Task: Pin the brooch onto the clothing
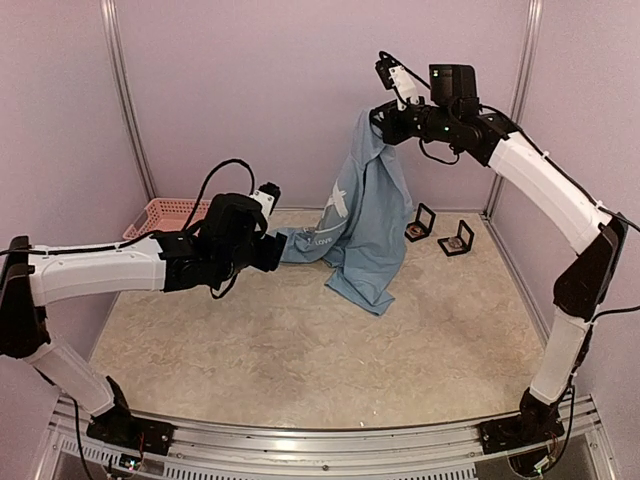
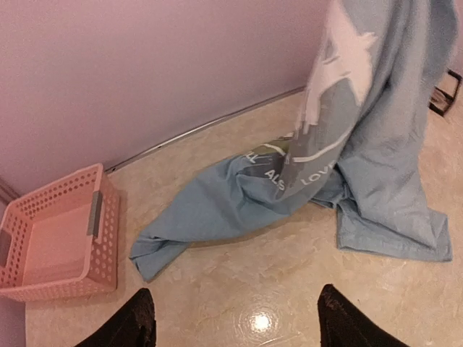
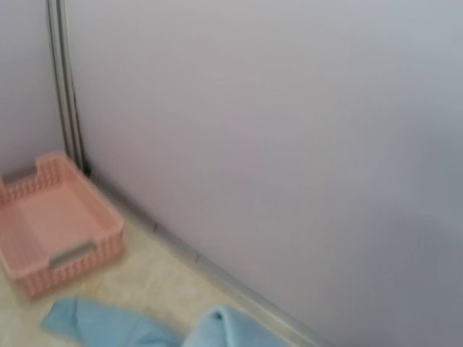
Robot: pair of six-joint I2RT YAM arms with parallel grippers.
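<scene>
A pink perforated basket (image 1: 165,213) sits at the 10 o'clock corner of the table (image 1: 300,370), close to the back wall (image 1: 250,100). The left arm (image 1: 100,272) reaches in from 8 o'clock toward the centre. The left gripper (image 1: 280,248) hangs well above the table, just short of the shirt's outstretched sleeve. In the left wrist view its two dark fingers (image 2: 137,322) are spread wide with only bare tabletop between them. They hold nothing, and the sleeve end lies ahead of them at 12 o'clock, apart from both tips.

The clothing (image 1: 372,215), a light blue T-shirt, is at the back of the table between 12 and 1 o'clock. Its upper part is lifted clear and hangs in a tall drape from the right gripper (image 1: 383,118), whose jaws look clamped on a bunch of the fabric. The right wrist view does not show its own fingers, only the wall, the basket and blue folds along the bottom edge. The lower part of the shirt rests on the table, with one sleeve laid out toward 9 o'clock and the hem spilling toward 6 o'clock. White print and part of the lettering show on the folds.

The right arm (image 1: 560,200) rises from the 5 o'clock corner and arches over to the shirt. Just right of the cloth, at 2 o'clock, a small black case (image 1: 422,222) and a second case (image 1: 458,241) stand tilted, near each other but apart. Their contents are too small to tell.
</scene>
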